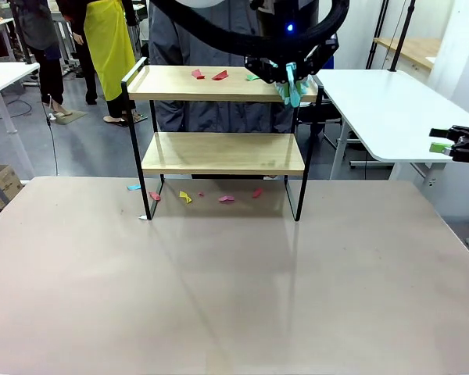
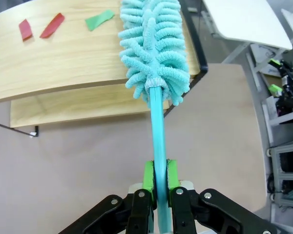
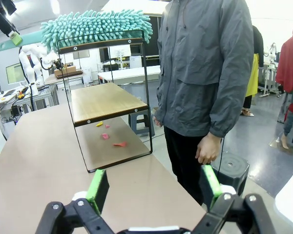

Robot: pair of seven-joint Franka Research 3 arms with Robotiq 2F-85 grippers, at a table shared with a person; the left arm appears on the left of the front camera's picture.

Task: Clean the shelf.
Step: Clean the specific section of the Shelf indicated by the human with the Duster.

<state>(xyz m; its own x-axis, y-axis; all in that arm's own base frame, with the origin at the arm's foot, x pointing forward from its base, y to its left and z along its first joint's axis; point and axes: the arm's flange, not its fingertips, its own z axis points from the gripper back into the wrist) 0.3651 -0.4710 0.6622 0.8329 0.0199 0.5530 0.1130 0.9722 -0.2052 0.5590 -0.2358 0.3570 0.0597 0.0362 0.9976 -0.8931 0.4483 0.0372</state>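
Clamps left gripper (image 2: 157,170), black with green pads, tight around thin teal plastic handle of fluffy teal chenille duster (image 2: 151,44). Holds right gripper (image 3: 154,187) spread wide, empty, off to the right. Shows matte beige table (image 1: 234,297) bearing, at far middle, small two-tier shelf (image 1: 223,152): light wooden boards in thin black metal frame. Lays duster head on top board's right end, near two red paper scraps (image 1: 220,76) and one green scrap (image 1: 252,77). Shows pink, yellow and blue scraps (image 1: 186,197) on tabletop beneath.
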